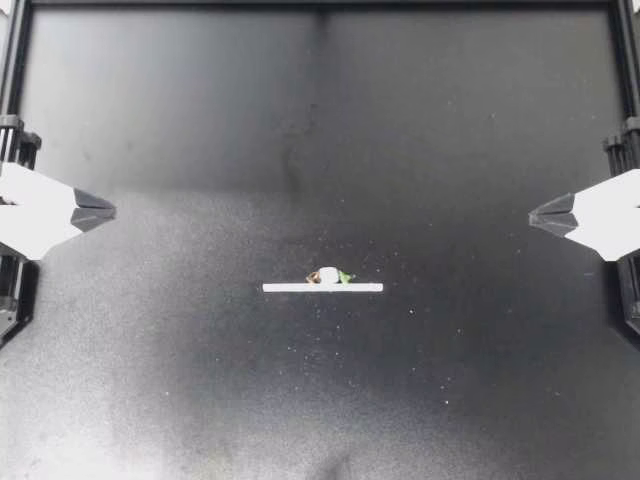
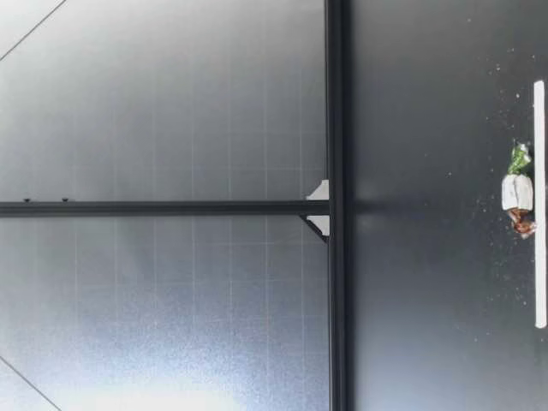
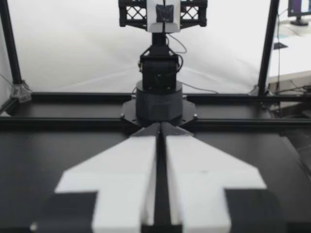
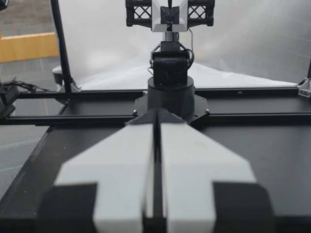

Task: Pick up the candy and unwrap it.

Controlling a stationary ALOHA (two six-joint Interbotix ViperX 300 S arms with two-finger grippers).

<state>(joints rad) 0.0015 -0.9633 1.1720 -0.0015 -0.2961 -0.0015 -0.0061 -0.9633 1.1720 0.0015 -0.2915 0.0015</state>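
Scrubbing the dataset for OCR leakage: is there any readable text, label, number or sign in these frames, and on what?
No text can be read in any view.
Candy wrapper: any print is too small to read.
Strip: plain white, no marks.
Screen in the left wrist view: blurred, unreadable.

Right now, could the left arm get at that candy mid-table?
Probably yes: only bare table lies between my left gripper and the candy beside the white strip; shut now, it must open first.
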